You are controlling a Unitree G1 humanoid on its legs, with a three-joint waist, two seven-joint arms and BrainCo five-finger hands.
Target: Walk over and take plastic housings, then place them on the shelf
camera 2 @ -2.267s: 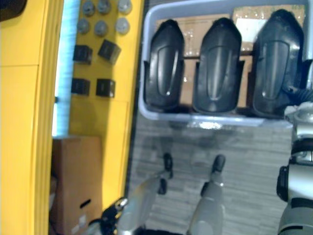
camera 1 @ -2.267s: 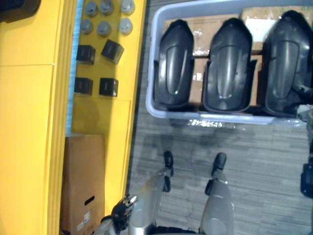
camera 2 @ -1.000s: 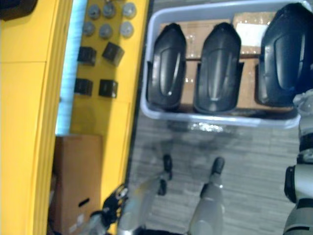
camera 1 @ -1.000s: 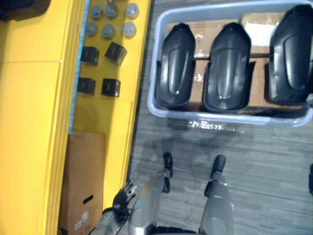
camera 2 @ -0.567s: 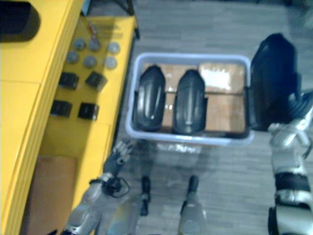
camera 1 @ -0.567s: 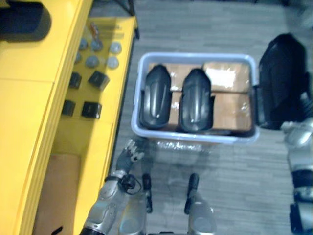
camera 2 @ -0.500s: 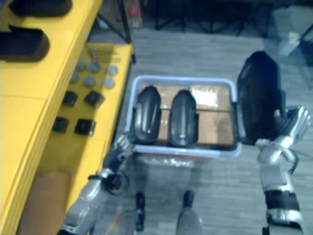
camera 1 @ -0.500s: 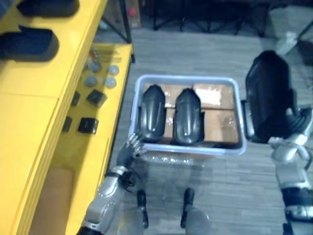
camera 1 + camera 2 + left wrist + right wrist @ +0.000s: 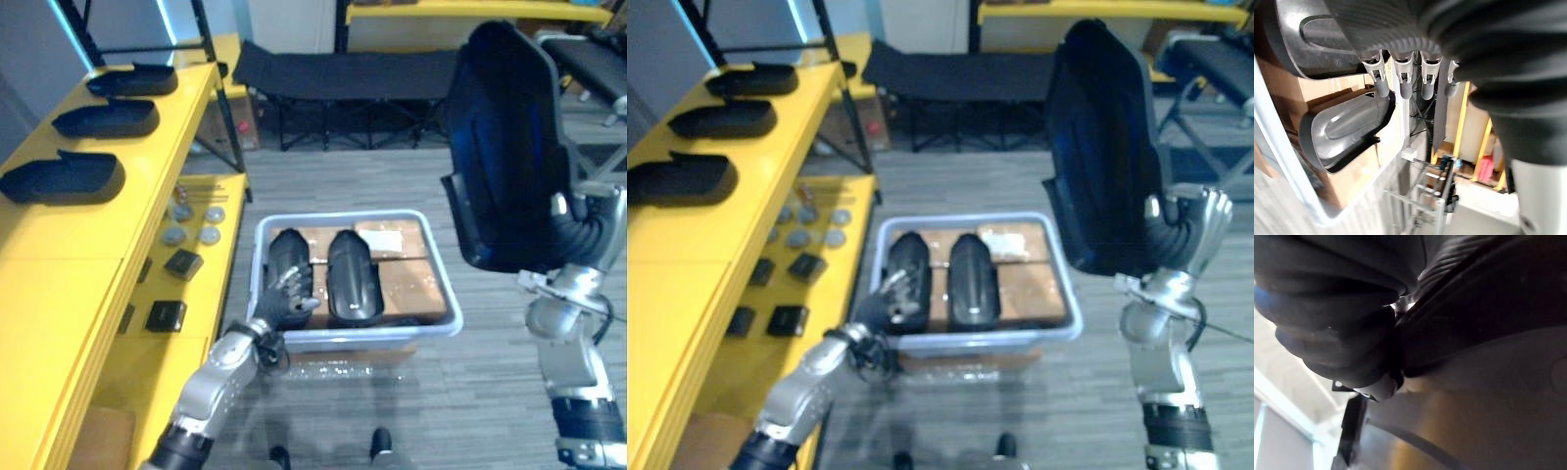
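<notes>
Black housing [image 9: 509,147] out of the bin [image 9: 362,339], upright in right robot hand [image 9: 1187,230]

Raised housing [image 9: 509,147] glossy black, tote [image 9: 338,340] pale lavender-grey, paired housings [image 9: 355,277] inside glossy black, cardboard [image 9: 431,284] brown, shelf [image 9: 59,284] bright yellow, floor [image 9: 490,372] grey with fine streaks.

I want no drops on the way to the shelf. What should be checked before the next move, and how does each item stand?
1. Is the lifted housing clear of the bin: ok, it is held up to the bin's right.
2. Hold of the right hand on it: ok, fingers closed on its edge.
3. Is the left hand free: ok, open over the bin's left housing, holding nothing.
4. Room on the yellow shelf: ok, bare top nearer than the three shelved housings.
</notes>
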